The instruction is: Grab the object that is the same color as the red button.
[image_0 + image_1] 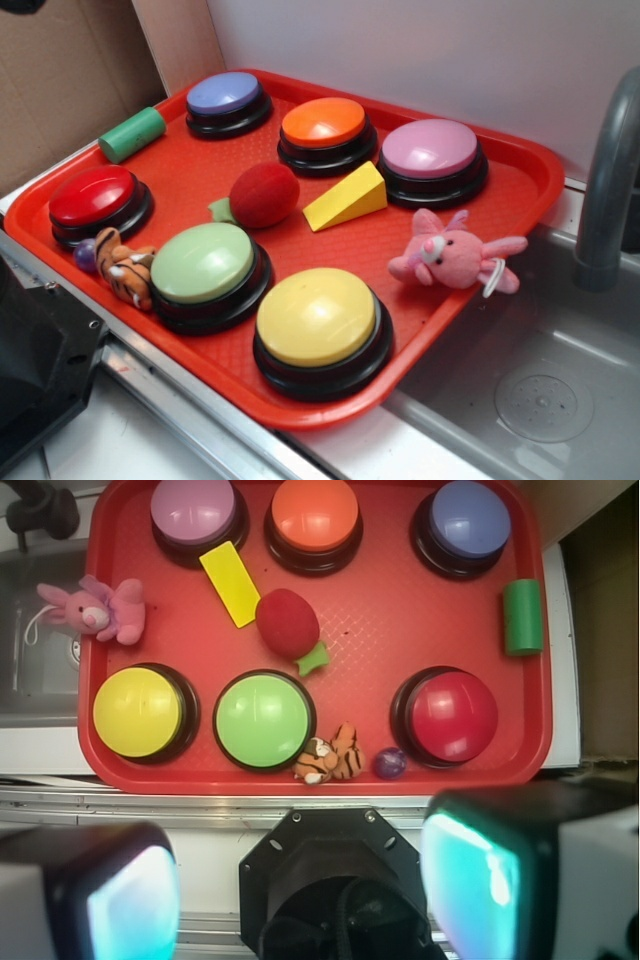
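The red tray [520, 185] fills most of the exterior view and rests partly over a grey sink [560, 400] at lower right, with a grey faucet [610, 170] at the right edge. The fuzzy dark-red ball toy [264, 195] lies near the centre of the tray, its pale-green leaf tab [221, 210] pointing left in that view. It is bounded by the orange button [324, 124] above, the yellow wedge block [347, 197] just to its right, and the green button [204, 263] below; it appears to touch none of them. The red button [93, 196] sits at the left edge of the tray, well apart from the toy. A small tiger toy [128, 270] and a purple ball [86, 255] lie just below the red button. The blue button [224, 94] and a green cylinder [132, 134] occupy the upper left, the pink button [430, 150] the upper right, the yellow button [316, 318] the lower centre. A pink plush rabbit [450, 255] lies across the right rim of the tray. In the wrist view, the pincer [300, 890] is spread wide, with its fingers [480, 880] at the lower corners of the frame, below the tray's near rim and holding nothing. The ball toy appears in the upper centre of that view, well apart from the pincer.
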Controlling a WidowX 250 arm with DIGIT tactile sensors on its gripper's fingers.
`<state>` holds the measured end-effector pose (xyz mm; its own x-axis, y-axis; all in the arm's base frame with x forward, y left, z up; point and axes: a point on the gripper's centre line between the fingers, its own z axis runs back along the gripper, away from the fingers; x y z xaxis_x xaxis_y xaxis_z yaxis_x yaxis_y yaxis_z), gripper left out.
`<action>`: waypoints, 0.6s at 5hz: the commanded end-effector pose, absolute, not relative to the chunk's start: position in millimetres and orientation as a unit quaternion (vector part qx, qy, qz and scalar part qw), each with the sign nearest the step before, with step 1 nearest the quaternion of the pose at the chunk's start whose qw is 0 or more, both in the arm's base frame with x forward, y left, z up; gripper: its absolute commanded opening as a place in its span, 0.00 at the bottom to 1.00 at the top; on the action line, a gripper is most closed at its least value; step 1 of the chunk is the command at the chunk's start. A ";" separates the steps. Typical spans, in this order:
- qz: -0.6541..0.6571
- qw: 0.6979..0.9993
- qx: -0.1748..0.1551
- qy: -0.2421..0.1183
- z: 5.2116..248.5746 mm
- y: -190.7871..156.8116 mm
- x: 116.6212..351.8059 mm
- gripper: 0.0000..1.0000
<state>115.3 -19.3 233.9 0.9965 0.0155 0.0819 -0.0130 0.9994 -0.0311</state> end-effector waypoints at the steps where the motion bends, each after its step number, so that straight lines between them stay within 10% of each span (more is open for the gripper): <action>1: 0.007 0.999 -0.015 -0.041 233.9 -19.3 115.3 1.00; 3: 0.040 0.997 0.002 -0.065 173.2 -16.4 157.0 1.00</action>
